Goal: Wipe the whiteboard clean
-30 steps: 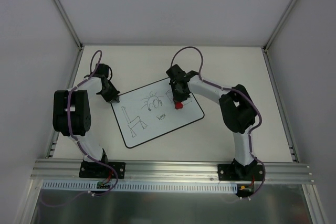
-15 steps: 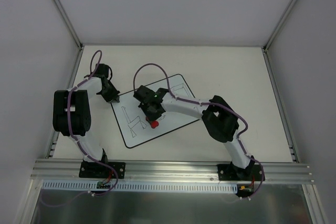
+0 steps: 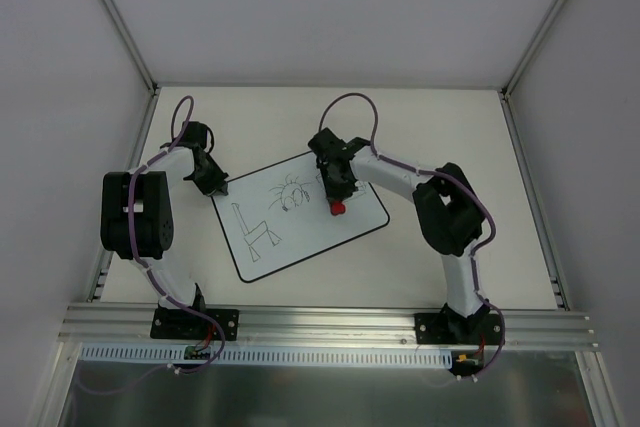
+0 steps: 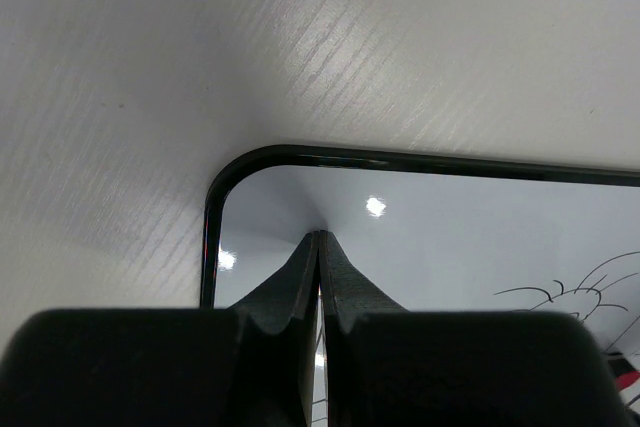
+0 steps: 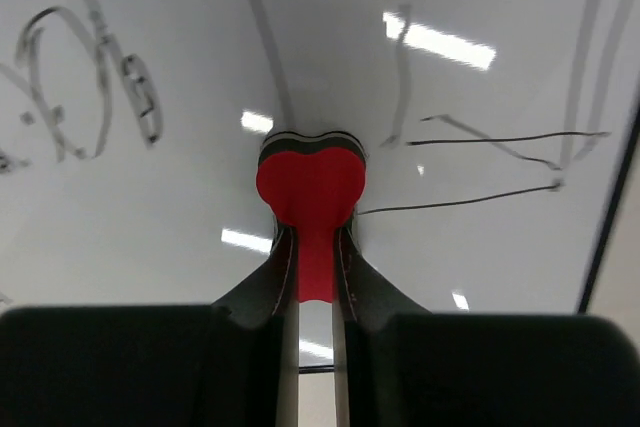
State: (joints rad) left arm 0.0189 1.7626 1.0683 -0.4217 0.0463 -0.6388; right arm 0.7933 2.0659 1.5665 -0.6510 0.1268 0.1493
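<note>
One wrist view shows eraser [image 5: 311, 188] touching whiteboard [image 5: 190, 197].

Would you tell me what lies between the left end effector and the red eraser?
A spiky face sketch on the whiteboard separates left end effector and red eraser; the top external view shows it.

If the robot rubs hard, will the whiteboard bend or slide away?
Probably stiff: the whiteboard lies flat with straight edges. Its glossy face and the smooth table suggest it could slide, which may be why the shut left gripper seems to press near one corner. It looks thin, so likely light.
</note>
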